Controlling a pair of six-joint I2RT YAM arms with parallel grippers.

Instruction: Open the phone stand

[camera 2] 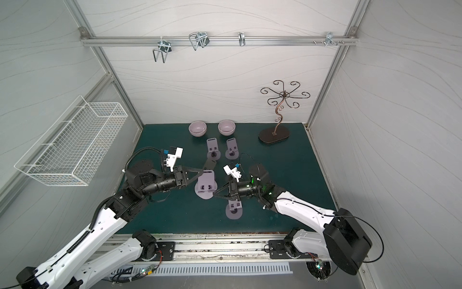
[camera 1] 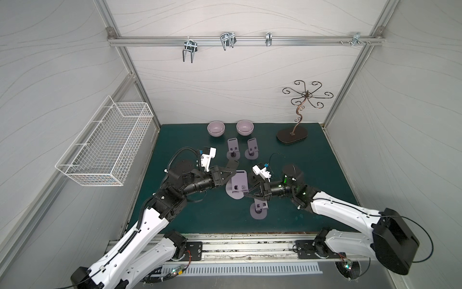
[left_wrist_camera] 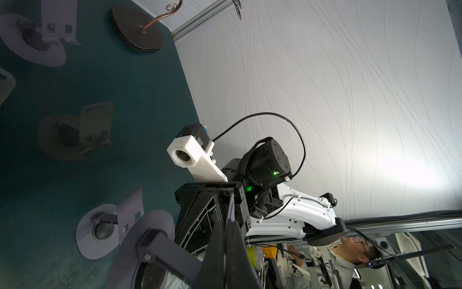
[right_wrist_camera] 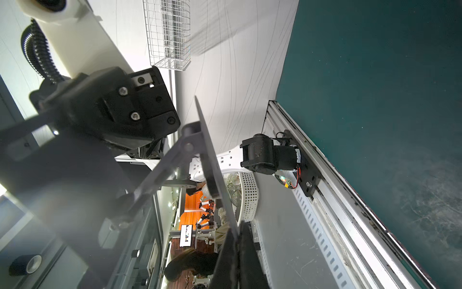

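Stand: lilac plastic folding phone stand (camera 1: 238, 185), judged light, stiff.
Left tool (camera 1: 234, 172): clamped backplate (camera 1: 240, 178).
Right tool (camera 1: 247, 194): clamped base (camera 1: 231, 193), 5 o'clock.

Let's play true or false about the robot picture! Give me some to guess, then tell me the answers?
1. The left pincer and the right pincer both pinch one purple phone stand. True.
2. Three bowls sit at the back. False: there are two bowls.
3. The curly metal tree stands on the green mat. True.
4. The wire basket sits on the mat. False: it hangs on the side wall.
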